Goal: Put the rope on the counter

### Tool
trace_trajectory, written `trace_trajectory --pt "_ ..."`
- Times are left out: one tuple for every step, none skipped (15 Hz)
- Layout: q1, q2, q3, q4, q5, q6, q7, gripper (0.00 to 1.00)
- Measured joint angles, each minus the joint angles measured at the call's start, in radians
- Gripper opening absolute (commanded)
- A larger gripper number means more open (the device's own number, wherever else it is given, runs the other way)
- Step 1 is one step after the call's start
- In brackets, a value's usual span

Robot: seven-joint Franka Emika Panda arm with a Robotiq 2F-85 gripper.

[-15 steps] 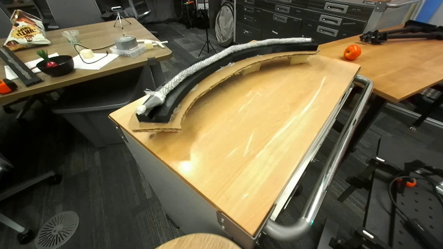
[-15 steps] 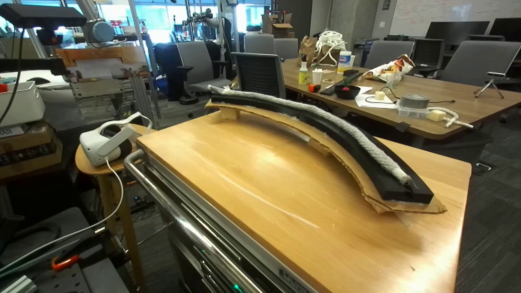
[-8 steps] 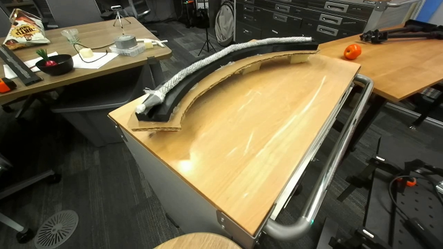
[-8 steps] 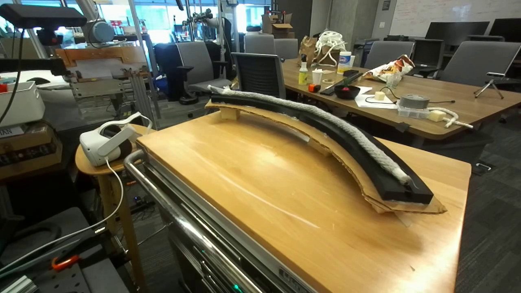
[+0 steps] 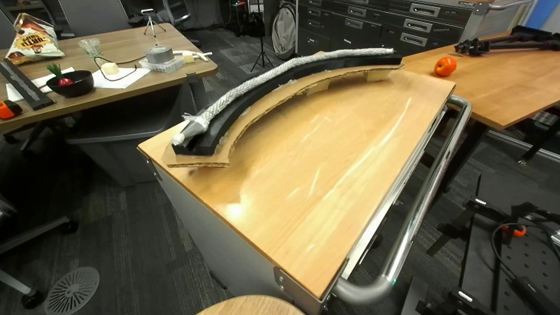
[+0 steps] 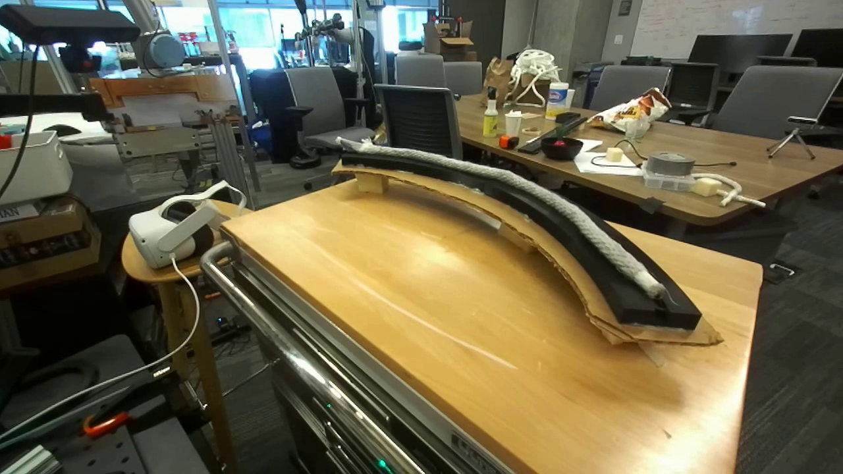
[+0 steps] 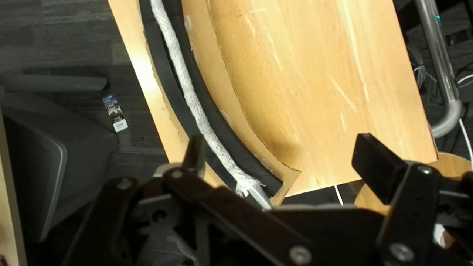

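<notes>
In the wrist view your claw (image 7: 281, 146) is spread wide, holds nothing and hangs clear of the braided rope (image 7: 188, 87); the jaw on that view's left passes in front of the curved black track (image 7: 247, 155), the other in front of the table (image 7: 295, 92).

Left to right in an exterior view, you have an office desk (image 5: 118, 46) carrying a Turtle Chips bag (image 5: 35, 41) and a grey tape roll (image 5: 159, 54), then a grey bin (image 5: 107, 157), then the rope, lying along the track. A cardboard strip (image 5: 262, 104) and pale blocks (image 5: 377, 76) sit under the track, between rope and table. The steel tube rail (image 5: 418, 210) is at right.
</notes>
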Motion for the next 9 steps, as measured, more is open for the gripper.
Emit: trace_trajectory --pt "0.001 0.006 0.002 0.004 0.000 0.014 -0.046 1.00" --pt "0.002 0.013 0.004 0.008 0.000 0.029 -0.091 1.00" --pt "0.003 0.021 0.006 0.013 0.000 0.046 -0.137 1.00" --pt "0.004 0.029 0.007 0.019 0.001 0.067 -0.183 1.00" --pt "0.004 0.037 0.008 0.029 0.014 0.091 -0.225 1.00" --pt "0.004 0.041 0.008 0.033 0.017 0.094 -0.232 1.00" --pt "0.003 0.042 0.007 0.029 0.017 0.092 -0.230 1.00" --pt "0.004 0.042 0.007 0.025 0.017 0.092 -0.230 1.00" --pt "0.003 0.043 0.007 0.025 0.017 0.091 -0.229 1.00"
